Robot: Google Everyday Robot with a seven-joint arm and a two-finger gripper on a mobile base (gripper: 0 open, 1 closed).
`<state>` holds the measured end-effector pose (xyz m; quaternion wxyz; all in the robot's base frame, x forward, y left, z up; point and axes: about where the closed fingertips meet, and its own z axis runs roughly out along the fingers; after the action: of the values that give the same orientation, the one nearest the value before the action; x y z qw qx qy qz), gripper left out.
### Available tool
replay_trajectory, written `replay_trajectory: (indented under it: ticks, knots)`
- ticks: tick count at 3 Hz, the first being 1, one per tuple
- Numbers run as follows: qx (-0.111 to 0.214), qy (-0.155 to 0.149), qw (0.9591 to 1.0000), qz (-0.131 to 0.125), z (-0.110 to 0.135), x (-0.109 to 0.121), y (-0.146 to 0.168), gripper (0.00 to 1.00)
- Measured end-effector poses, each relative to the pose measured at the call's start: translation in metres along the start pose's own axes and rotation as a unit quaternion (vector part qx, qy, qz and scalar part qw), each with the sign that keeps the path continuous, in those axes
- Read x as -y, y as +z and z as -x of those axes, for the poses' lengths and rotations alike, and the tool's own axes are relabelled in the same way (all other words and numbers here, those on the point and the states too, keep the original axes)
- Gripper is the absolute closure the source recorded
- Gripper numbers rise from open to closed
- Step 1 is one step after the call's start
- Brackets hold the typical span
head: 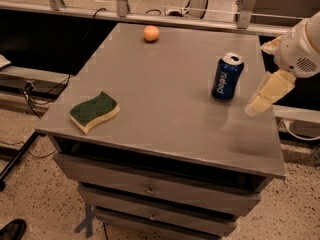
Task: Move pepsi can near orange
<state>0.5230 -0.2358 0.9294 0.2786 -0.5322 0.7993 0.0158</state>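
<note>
The pepsi can [227,77] is dark blue with white lettering and a silver top. It stands upright on the right part of the grey table top [165,94]. The orange [151,33] is small, round and pale, and lies near the table's far edge, to the left of and behind the can. My gripper [265,93] is cream-coloured and comes in from the right edge of the view. It hangs over the table's right edge, just right of the can and apart from it, and holds nothing that I can see.
A green-and-yellow sponge [94,111] lies at the front left of the table. Drawers [150,189] sit under the table top. A metal rail with posts [122,1] runs behind the table. A dark shoe [11,230] is on the speckled floor at the lower left.
</note>
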Motion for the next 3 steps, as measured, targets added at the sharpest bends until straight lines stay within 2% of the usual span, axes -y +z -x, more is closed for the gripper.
replay_trajectory:
  ticks: [1,2,3]
  knots:
    - [0.013,0.023,0.9996,-0.004,0.0002,0.0188,0.0156,0.00]
    - [0.014,0.025,0.9996,-0.003,0.0004,0.0201,0.0172,0.00]
    - [0.041,0.045,0.9981,0.005,-0.0007,0.0274,0.0189,0.00]
